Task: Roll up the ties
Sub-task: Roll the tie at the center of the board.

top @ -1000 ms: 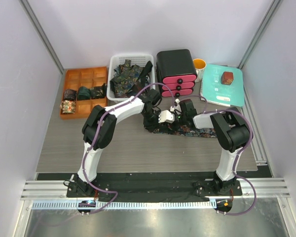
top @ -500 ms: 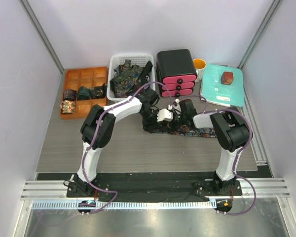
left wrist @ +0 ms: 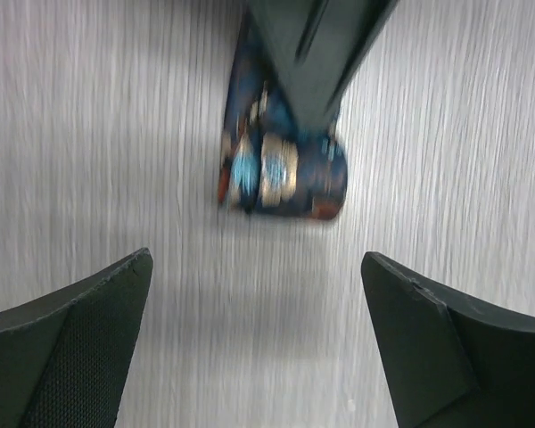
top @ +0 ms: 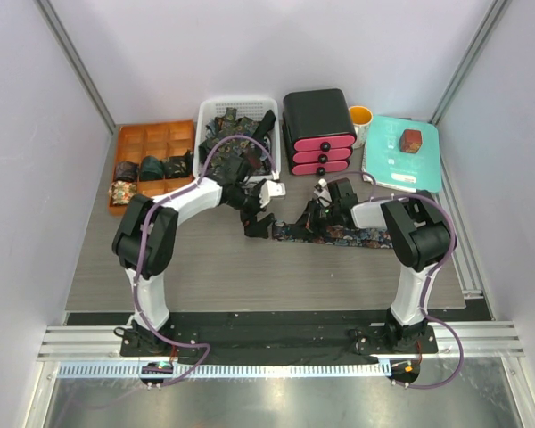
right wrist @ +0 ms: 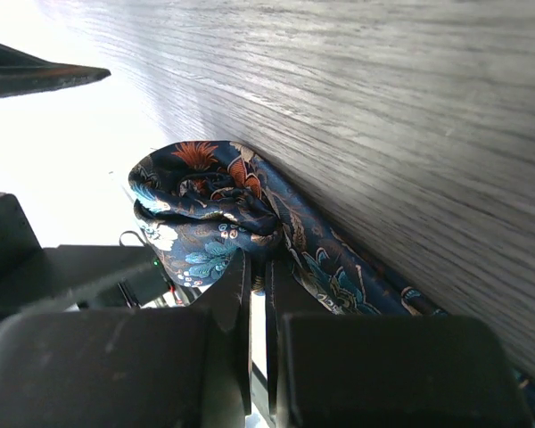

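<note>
A dark paisley tie (top: 343,235) lies flat across the table, its left end curled into a small loose roll (right wrist: 205,209). My right gripper (right wrist: 259,267) sits low over that end, shut on a fold of the tie; in the top view the right gripper (top: 314,217) is just right of the roll. To the left of the tie's end, my left gripper (top: 256,226) is clear of the tie. In the left wrist view the left gripper (left wrist: 257,260) stands wide open over bare table, with the rolled end (left wrist: 281,174) lying ahead of its fingers (left wrist: 89,343).
At the back, a white basket (top: 207,114) holds loose ties. An orange compartment tray (top: 129,138) at back left holds several rolled ties. Further right stand a black-and-pink drawer unit (top: 318,129), a yellow cup (top: 360,116), and a teal board (top: 394,165) carrying a red-brown box (top: 411,140).
My left gripper has opened wide, let go of the tie's end and drawn back to the left. My right gripper has shut on the rolled end.
</note>
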Available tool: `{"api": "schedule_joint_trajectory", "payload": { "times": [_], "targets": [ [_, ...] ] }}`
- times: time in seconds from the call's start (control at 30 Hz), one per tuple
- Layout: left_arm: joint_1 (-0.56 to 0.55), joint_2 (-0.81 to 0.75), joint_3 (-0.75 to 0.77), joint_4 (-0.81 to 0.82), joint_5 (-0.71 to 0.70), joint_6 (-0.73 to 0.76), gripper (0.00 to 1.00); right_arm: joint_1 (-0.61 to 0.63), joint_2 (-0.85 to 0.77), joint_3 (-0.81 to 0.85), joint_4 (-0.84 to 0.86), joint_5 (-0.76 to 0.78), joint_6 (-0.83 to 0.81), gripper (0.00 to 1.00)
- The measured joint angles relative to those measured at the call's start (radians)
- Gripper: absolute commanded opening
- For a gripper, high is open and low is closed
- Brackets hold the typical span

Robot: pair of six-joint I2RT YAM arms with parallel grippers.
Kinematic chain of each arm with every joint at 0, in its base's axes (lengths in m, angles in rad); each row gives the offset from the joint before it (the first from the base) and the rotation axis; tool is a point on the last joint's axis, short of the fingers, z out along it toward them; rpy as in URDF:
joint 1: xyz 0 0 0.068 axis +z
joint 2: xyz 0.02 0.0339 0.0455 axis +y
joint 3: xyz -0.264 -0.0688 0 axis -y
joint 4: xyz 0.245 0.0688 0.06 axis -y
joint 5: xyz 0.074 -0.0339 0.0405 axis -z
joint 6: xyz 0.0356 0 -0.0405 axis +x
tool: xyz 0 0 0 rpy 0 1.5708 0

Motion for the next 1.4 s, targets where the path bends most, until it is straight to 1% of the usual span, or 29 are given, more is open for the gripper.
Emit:
{"api": "schedule_joint_trajectory", "payload": {
  "times": [0.03, 0.13, 0.37, 0.5, 0.53, 0.6, 0.63, 0.67, 0.73, 0.83, 1.0, 1.3, 1.37, 1.4],
  "targets": [
    [-0.008, 0.000, -0.003, 0.024, 0.008, -0.004, 1.00, -0.001, 0.003, 0.006, -0.010, -0.002, -0.006, 0.01],
    [-0.032, 0.000, -0.009, 0.088, 0.020, -0.013, 0.95, -0.003, 0.010, 0.020, -0.032, -0.011, -0.027, 0.01],
    [-0.075, 0.020, -0.010, 0.153, 0.005, 0.028, 0.78, -0.008, 0.017, 0.034, -0.056, -0.025, -0.057, 0.01],
    [-0.086, 0.043, -0.010, 0.130, -0.013, 0.079, 0.78, -0.011, 0.023, 0.039, -0.060, -0.034, -0.062, 0.01],
    [-0.087, 0.047, -0.010, 0.120, -0.018, 0.090, 0.77, -0.011, 0.024, 0.039, -0.060, -0.036, -0.063, 0.01],
    [-0.087, 0.051, -0.010, 0.095, -0.031, 0.111, 0.70, -0.013, 0.026, 0.041, -0.061, -0.039, -0.067, 0.01],
    [-0.087, 0.051, -0.011, 0.089, -0.035, 0.116, 0.61, -0.013, 0.027, 0.042, -0.061, -0.041, -0.068, 0.01],
    [-0.087, 0.051, -0.011, 0.082, -0.040, 0.123, 0.57, -0.013, 0.027, 0.042, -0.061, -0.043, -0.069, 0.01],
    [-0.087, 0.051, -0.011, 0.076, -0.045, 0.130, 0.52, -0.013, 0.029, 0.045, -0.064, -0.045, -0.072, 0.01],
    [-0.087, 0.051, -0.011, 0.064, -0.042, 0.132, 0.48, -0.013, 0.029, 0.047, -0.068, -0.045, -0.075, 0.01],
    [-0.098, 0.051, 0.000, 0.051, -0.039, 0.106, 0.47, -0.013, 0.031, 0.047, -0.067, -0.046, -0.075, 0.01],
    [-0.168, 0.085, 0.099, 0.013, -0.071, 0.058, 0.49, -0.020, 0.040, 0.048, -0.074, -0.069, -0.074, 0.01],
    [-0.179, 0.109, 0.122, 0.004, -0.077, 0.054, 0.47, -0.021, 0.040, 0.047, -0.071, -0.071, -0.074, 0.01],
    [-0.182, 0.119, 0.130, 0.000, -0.081, 0.053, 0.42, -0.021, 0.040, 0.047, -0.070, -0.071, -0.074, 0.01]
  ]
}}
